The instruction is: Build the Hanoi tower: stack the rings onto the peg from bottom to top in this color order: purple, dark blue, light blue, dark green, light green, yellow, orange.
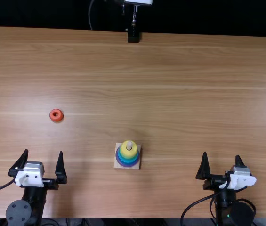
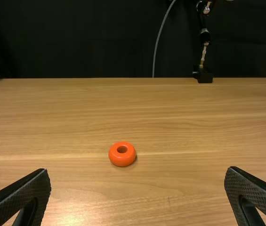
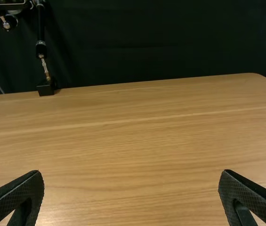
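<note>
See the left gripper [image 1: 44,150], fingers spread wide, and likewise the right gripper [image 1: 221,154]! Spot the orange ring [image 1: 56,118] lying beyond the left one on the table [image 1: 194,94], and the yellow ring [image 1: 128,153] around the peg [image 1: 129,146], between the arms!

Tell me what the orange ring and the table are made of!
The ring looks like shiny plastic or painted wood: light glints on it. The table looks like wood, or a wood-look top, slightly glossy: grain lines run across it.
</note>
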`<action>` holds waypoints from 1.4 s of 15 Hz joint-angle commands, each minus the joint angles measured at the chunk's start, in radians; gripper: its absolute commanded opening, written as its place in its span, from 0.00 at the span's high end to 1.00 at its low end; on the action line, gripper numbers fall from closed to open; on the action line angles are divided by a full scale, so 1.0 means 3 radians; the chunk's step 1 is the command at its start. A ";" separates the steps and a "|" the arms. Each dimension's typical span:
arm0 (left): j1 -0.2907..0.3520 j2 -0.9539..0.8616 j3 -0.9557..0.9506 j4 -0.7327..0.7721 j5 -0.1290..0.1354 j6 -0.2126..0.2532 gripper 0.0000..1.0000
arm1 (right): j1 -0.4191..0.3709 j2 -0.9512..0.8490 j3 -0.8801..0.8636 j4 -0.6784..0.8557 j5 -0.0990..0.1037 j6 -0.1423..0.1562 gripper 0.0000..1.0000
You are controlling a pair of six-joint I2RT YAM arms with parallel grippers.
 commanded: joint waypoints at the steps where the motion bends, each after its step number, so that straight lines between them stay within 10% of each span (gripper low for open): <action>1: 0.0033 -0.0039 -0.0107 -0.0013 0.0013 0.0021 0.00 | -0.0028 -0.0040 -0.0060 -0.0029 -0.0016 -0.0005 0.00; 7: 0.0048 0.0094 0.0097 0.0085 0.0068 0.0028 0.00 | -0.0028 -0.0040 -0.0060 -0.0029 -0.0016 -0.0005 0.00; 21: 0.0314 0.4261 0.2669 -0.0381 0.0049 0.0028 0.00 | -0.0028 -0.0040 -0.0060 -0.0029 -0.0016 -0.0005 0.00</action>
